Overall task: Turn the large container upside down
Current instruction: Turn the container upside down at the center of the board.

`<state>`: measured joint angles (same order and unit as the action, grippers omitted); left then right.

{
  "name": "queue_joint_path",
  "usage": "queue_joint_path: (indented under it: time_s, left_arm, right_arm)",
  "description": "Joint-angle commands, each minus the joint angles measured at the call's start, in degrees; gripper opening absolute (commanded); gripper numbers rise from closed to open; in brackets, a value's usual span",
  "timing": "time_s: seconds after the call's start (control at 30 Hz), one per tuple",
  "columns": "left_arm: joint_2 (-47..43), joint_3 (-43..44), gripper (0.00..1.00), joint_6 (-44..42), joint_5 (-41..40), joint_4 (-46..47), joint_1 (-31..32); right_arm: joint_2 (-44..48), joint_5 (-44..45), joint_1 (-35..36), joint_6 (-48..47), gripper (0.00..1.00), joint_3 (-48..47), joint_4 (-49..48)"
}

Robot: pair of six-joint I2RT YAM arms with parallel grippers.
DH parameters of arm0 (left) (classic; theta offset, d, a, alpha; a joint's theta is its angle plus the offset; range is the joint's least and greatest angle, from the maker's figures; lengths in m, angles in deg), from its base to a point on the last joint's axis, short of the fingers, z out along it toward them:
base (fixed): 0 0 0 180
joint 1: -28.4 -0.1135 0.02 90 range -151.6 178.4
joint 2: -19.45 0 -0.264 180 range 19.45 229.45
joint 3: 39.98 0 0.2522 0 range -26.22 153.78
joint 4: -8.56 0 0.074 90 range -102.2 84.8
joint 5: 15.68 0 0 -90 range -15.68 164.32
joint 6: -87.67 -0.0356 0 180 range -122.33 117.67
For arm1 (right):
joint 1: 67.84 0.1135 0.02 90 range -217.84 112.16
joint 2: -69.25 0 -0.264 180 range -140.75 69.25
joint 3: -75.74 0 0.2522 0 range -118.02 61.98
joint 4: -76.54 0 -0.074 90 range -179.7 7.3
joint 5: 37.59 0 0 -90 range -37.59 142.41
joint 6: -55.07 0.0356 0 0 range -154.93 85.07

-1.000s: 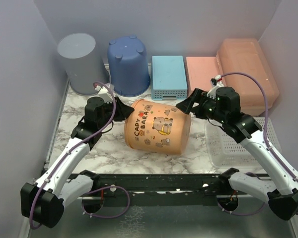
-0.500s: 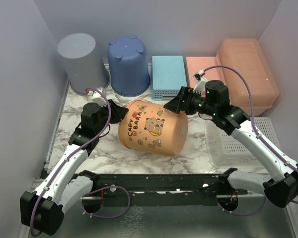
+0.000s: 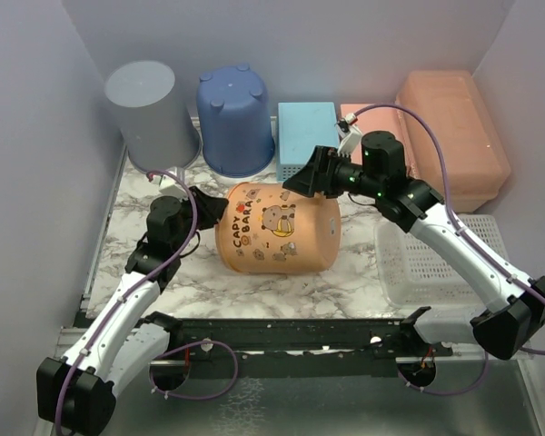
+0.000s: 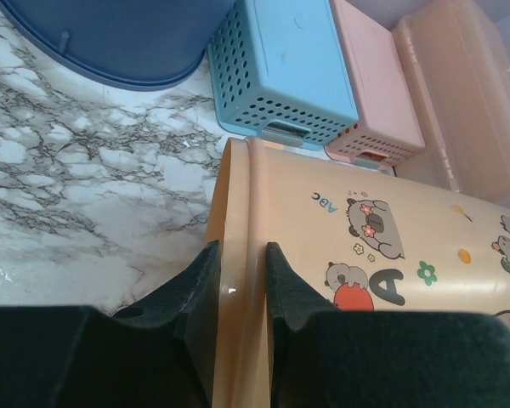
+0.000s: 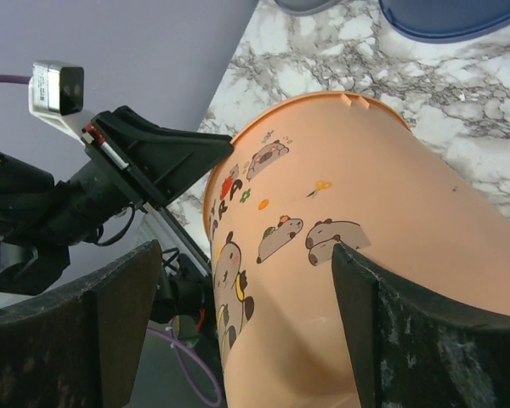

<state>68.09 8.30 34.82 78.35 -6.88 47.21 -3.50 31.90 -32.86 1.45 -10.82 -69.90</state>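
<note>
Holding the large orange bucket (image 3: pixel 277 229) on its side, mid-frame on the marble table (image 3: pixel 200 277).
We are pinching its rim with the left gripper (image 4: pixel 238 255), one finger on each side, at the bucket's left end. We are keeping the right gripper (image 5: pixel 246 255) spread wide across the closed base end, and we cannot tell whether its fingers are touching the wall. A peach lidded box (image 3: pixel 454 136) is sitting in the upper right of the frame, apart from both grippers.

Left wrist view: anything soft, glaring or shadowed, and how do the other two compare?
Left wrist: the left tool is dark and soft up close, with a small glint on the orange bucket rim. Right wrist: the right tool looks softer than the bucket. Top external: even light, faint shadows.
</note>
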Motion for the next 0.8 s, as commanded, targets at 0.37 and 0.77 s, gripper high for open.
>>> queue_joint_path:
  time_s: [0.37, 0.77]
  left_arm:
    - [-6.6, -13.2, 0.06, 7.6, -15.5, -11.7, -0.4]
    - [-19.2, -23.0, 0.06, 14.3, -21.5, -11.4, -0.5]
  right_arm:
    - [-13.6, -5.0, 5.1, -2.0, 0.85, -11.1, 0.6]
    - [-23.8, -5.5, 11.1, -2.0, 0.85, -20.6, 0.4]
